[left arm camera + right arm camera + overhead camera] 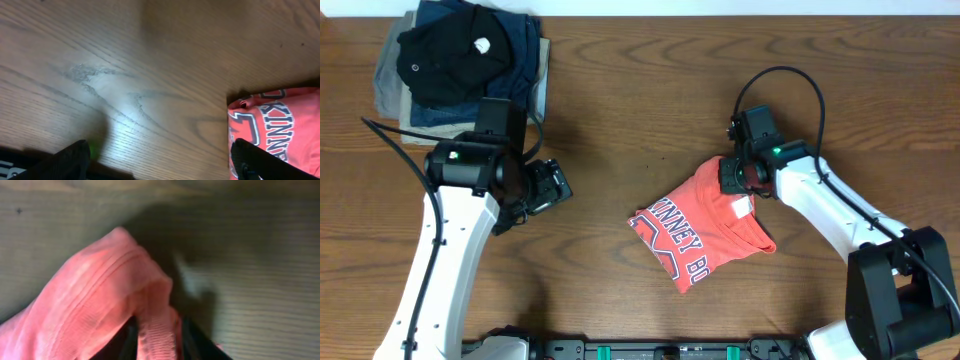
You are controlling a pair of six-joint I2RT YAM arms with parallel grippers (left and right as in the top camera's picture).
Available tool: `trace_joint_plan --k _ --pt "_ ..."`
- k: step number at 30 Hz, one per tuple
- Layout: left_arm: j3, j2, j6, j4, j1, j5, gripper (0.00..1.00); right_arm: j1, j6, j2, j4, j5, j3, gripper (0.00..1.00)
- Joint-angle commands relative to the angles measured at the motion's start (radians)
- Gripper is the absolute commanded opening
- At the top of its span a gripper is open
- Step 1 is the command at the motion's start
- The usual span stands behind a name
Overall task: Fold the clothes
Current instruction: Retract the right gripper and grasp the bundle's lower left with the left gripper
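1. Overhead: the shirt (705, 235) lies folded on the table (620, 100), right of centre, lettering up. The right gripper (738, 176) sits at its far right edge. The left gripper (556, 186) hangs over bare wood, well left of the shirt. A pile (460, 60) of dark clothes (black on top) fills the far left corner.
2. Left wrist: the two fingers (67, 160) stand wide apart with only wood between them. A corner of the shirt shows beside the right-hand finger.
3. Right wrist: the dark fingers (197, 342) are opening around a ribbed edge of the shirt (blurred), and the cloth rises in a peak toward them.
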Motion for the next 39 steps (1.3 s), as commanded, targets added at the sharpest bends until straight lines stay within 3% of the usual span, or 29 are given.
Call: trace_joint_plan --k 1,5,6,11,15,19,31,39 --pt "-0.050 0.008 0.014 -0.002 -0.016 -0.011 0.93 -0.035 0.019 -0.002 -0.055 0.081 0.105 0.42" --pt "-0.140 0.008 0.021 0.030 -0.055 0.067 0.97 -0.100 0.023 -0.002 -0.230 0.079 0.275 0.94" --pt "-0.167 0.008 0.038 0.056 -0.066 0.111 0.98 -0.118 0.027 -0.002 -0.267 0.078 0.314 0.99" --pt "-0.345 0.008 0.067 0.279 -0.141 0.358 0.98 -0.238 0.026 -0.002 -0.396 0.073 0.495 0.99" --pt "-0.464 0.014 0.014 0.426 -0.206 0.441 0.98 -0.348 0.026 -0.002 -0.420 0.060 0.554 0.99" --pt "-0.527 0.017 -0.048 0.531 -0.273 0.447 0.98 -0.424 0.026 -0.002 -0.443 0.042 0.552 0.99" --pt "-0.673 0.020 -0.454 1.026 -0.495 0.399 0.98 -0.465 0.026 -0.002 -0.450 0.043 0.552 0.99" --pt "-0.704 0.042 -0.530 1.068 -0.513 0.321 0.98 -0.464 0.026 -0.002 -0.450 0.043 0.552 0.99"
